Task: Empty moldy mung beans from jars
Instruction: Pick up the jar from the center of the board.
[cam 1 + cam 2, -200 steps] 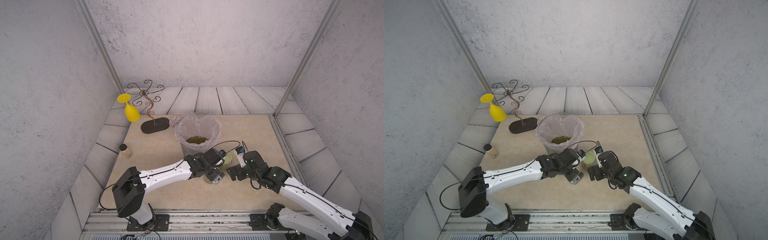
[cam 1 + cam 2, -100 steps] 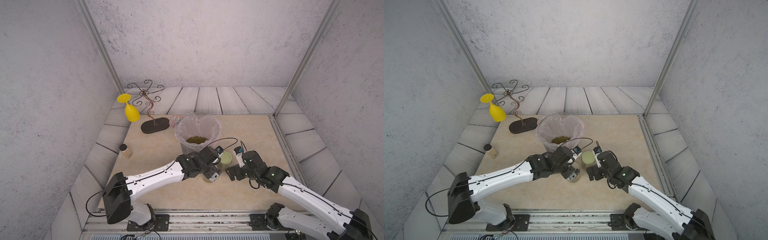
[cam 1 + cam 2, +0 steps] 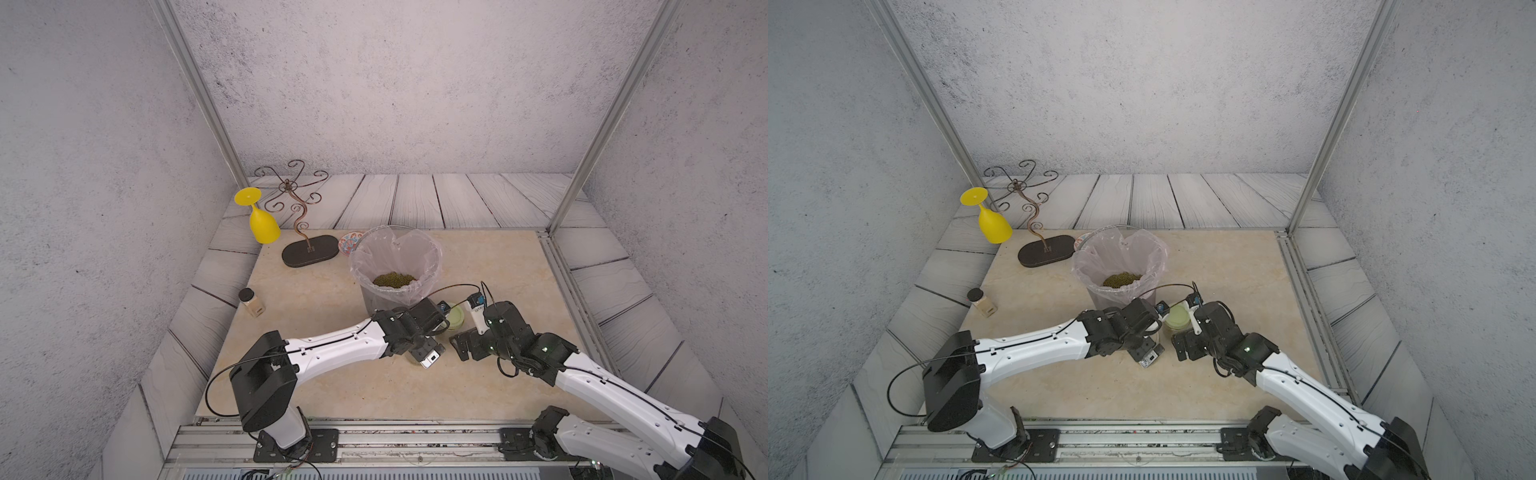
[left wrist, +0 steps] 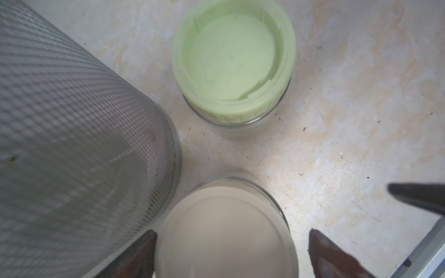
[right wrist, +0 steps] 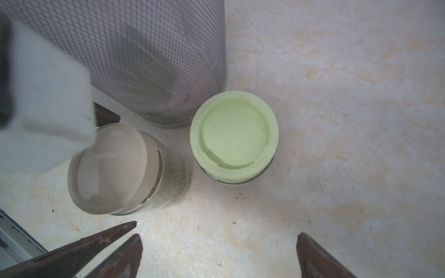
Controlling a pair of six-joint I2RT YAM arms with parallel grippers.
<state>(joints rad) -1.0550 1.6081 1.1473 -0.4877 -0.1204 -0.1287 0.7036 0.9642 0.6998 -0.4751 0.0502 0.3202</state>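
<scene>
While left gripper point(image 4: 231, 237) straddles beige-lidded jar point(image 5: 113, 168) (jaws wide), green-lidded jar point(image 4: 233, 57) stands apart.

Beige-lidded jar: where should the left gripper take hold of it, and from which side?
The beige-lidded jar stands upright with the open left gripper over it, a finger each side. Probably come straight down and close on the round glass wall below the lid, keeping clear of the mesh bin beside it.

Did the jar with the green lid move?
No. The green-lidded jar sits in the same spot beside the grey bin as before.
</scene>
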